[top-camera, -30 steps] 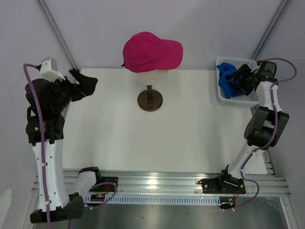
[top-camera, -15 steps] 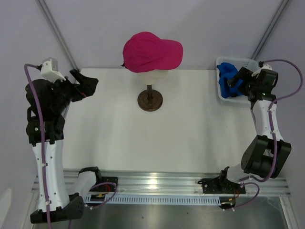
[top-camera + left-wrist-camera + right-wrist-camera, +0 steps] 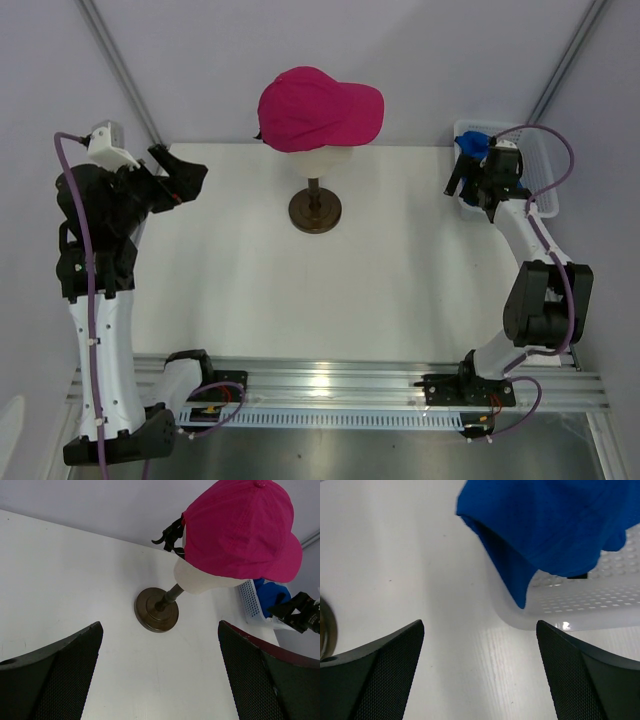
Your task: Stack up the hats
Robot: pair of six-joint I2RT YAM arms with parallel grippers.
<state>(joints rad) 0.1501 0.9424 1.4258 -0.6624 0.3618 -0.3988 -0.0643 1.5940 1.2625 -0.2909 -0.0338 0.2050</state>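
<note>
The magenta-pink hat (image 3: 320, 108) (image 3: 240, 530) sits on the cream mannequin head (image 3: 200, 582), brim toward the right. The blue hat (image 3: 550, 525) (image 3: 272, 594) lies in the white mesh basket (image 3: 570, 605), with a fold hanging over its near rim. In the top view only a bit of the blue hat (image 3: 470, 146) shows beside the arm. My right gripper (image 3: 472, 190) (image 3: 480, 675) hovers open just left of the basket, nothing between its fingers. My left gripper (image 3: 185, 172) (image 3: 160, 680) is open and empty at the table's left, pointing at the stand.
The mannequin's dark round base (image 3: 315, 211) (image 3: 156, 610) stands mid-table at the back. The basket (image 3: 535, 165) sits at the back right corner. Slanted metal poles rise behind both back corners.
My right gripper has swung left, from over the blue hat in the basket to the basket's left side, empty. The left arm has barely moved.
</note>
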